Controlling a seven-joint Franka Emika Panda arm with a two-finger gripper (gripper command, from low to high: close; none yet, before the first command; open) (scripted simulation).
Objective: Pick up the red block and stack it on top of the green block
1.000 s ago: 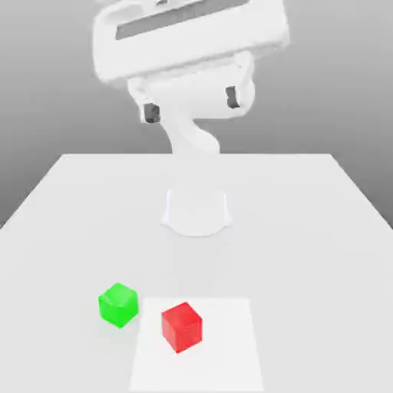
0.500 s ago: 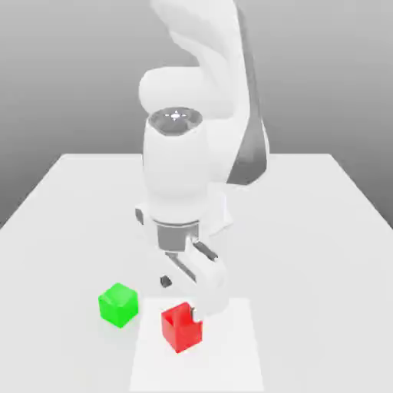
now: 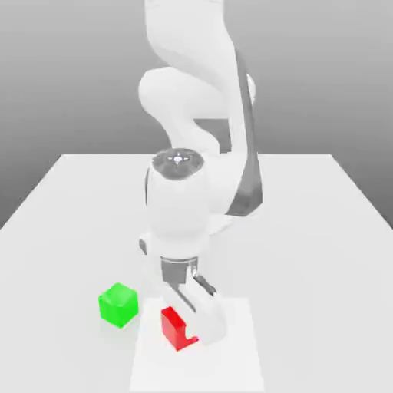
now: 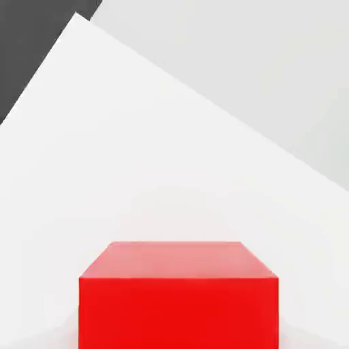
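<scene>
Stacking, early stage: claw [image 3: 193, 326] down and closed on the red block [image 3: 173, 325], which sits on the tabletop [image 3: 307, 230]; green block [image 3: 118, 304] just left, top bare; lift and placement outstanding.

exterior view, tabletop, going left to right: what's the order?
green block → red block → gripper, down on the red block's right side, on the lighter square patch of the table.
</scene>
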